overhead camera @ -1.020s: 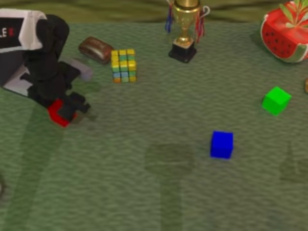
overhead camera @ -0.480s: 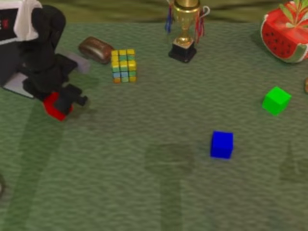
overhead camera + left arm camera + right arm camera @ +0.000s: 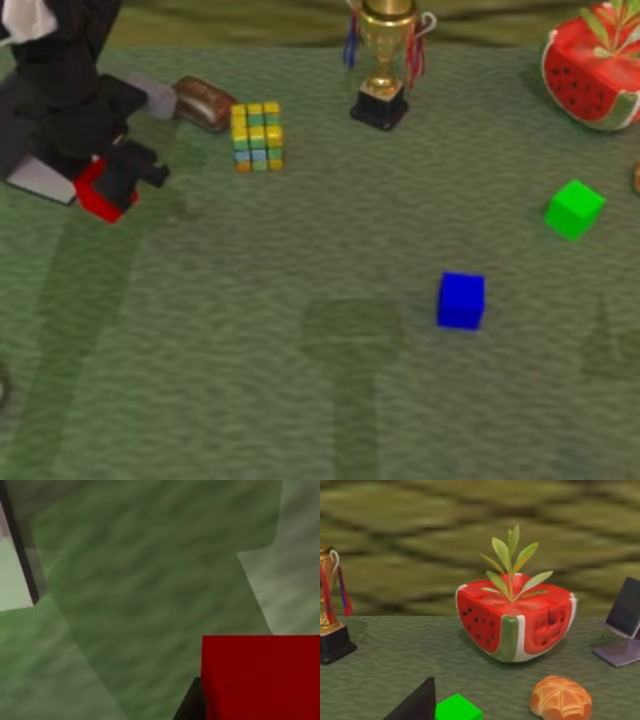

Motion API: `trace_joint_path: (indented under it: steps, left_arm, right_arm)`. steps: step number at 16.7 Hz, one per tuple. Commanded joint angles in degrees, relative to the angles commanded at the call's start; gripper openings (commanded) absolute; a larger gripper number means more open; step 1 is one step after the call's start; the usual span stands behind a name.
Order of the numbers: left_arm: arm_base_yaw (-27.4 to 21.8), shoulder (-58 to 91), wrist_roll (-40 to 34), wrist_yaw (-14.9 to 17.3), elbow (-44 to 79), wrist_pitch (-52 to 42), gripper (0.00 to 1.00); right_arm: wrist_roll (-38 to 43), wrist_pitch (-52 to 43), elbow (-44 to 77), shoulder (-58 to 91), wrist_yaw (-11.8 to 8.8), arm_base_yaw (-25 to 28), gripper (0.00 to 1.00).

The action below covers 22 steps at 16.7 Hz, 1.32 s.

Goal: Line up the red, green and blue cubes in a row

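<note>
Left end effector [image 3: 112, 185] clamped on red cube [image 3: 97, 195], raised at tabletop's left. Risk: off-centre grip, cube slips during carry toward blue cube [image 3: 461, 300].

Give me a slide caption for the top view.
Left gripper holds red cube; green cube, blue cube wait.

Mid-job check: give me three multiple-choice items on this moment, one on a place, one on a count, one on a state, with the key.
1. Where is the blue cube?
A. against the trophy
B. alone on the cloth, right of centre
C. on the green cube

2. How many plain cubes lie free on the table?
A. two
B. three
C. none

3. What does the left gripper hold?
A. nothing
B. the puzzle cube
C. the red cube

Key: 1 B, it sits apart from the green cube. 2 A, blue and green only. 3 C, the red cube sits between its jaws at the table's far left.
</note>
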Motion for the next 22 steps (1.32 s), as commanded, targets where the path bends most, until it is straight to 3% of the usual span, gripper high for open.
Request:
trace_joint_path:
  steps: [3,6,9,16,19,22]
  left_arm:
    - [-0.77,0.09,-0.63,-0.05,-0.22,0.14,0.00]
    - [-3.50,-0.95,-6.07,-0.26,-1.27,0.25,0.00]
    - [-8.09,-3.15,-16.92,-0.59,-4.01,0.51,0.00]
    - [-21.58,-9.71,-49.85,-1.37,-12.79,1.20,0.00]
    - [-25.60,-12.51,-57.54,-1.72,-15.40,2.02,0.00]
    - [-26.87,-13.66,-59.77,-1.87,-16.34,2.44,0.00]
  right_arm:
    - [0.00,0.00,0.00,0.00,0.00,0.00,1.00]
    - [0.00,0.00,0.00,0.00,0.00,0.00,1.00]
    - [0.00,0.00,0.00,0.00,0.00,0.00,1.00]
    - [0.00,0.00,0.00,0.00,0.00,0.00,1.00]
    - [0.00,0.00,0.00,0.00,0.00,0.00,1.00]
    - [0.00,0.00,0.00,0.00,0.00,0.00,1.00]
